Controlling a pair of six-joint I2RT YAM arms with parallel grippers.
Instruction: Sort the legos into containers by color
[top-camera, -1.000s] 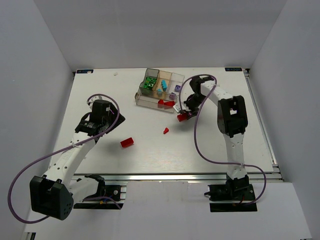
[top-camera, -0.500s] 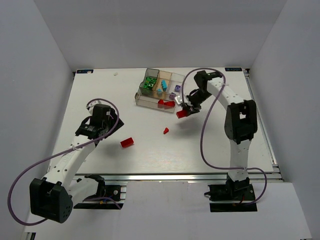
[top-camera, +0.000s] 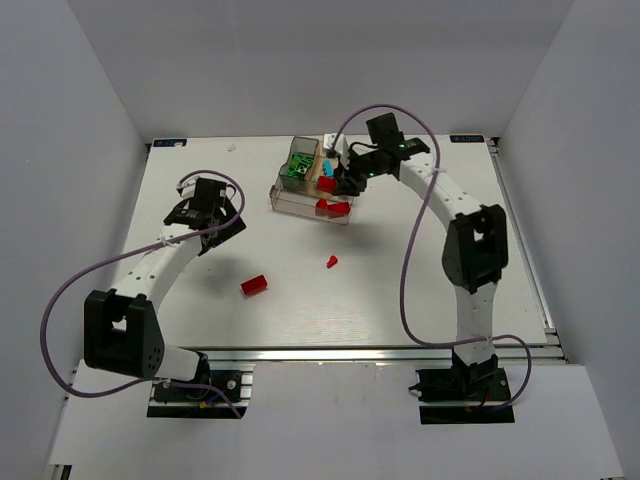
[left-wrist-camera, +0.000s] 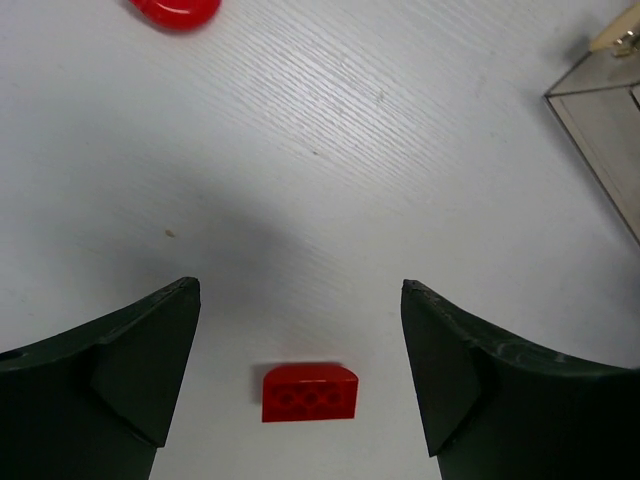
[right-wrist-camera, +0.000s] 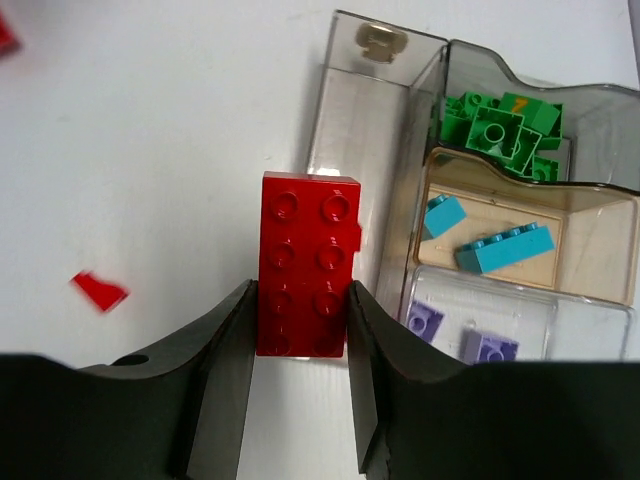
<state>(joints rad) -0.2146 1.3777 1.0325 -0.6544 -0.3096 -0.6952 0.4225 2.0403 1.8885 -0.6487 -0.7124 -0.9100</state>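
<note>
Between the right fingers, a red brick; tray cropped.

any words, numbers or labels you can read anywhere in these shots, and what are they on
Nothing reads clearly.
Orange mark on a green brick in the tray: possibly "7", too blurred to be sure.
Blue sticker at the far left corner of the table: too small to read.
Second sticker at the far right corner: too small to read.
Red brick in the right pincer: no print visible.
</note>
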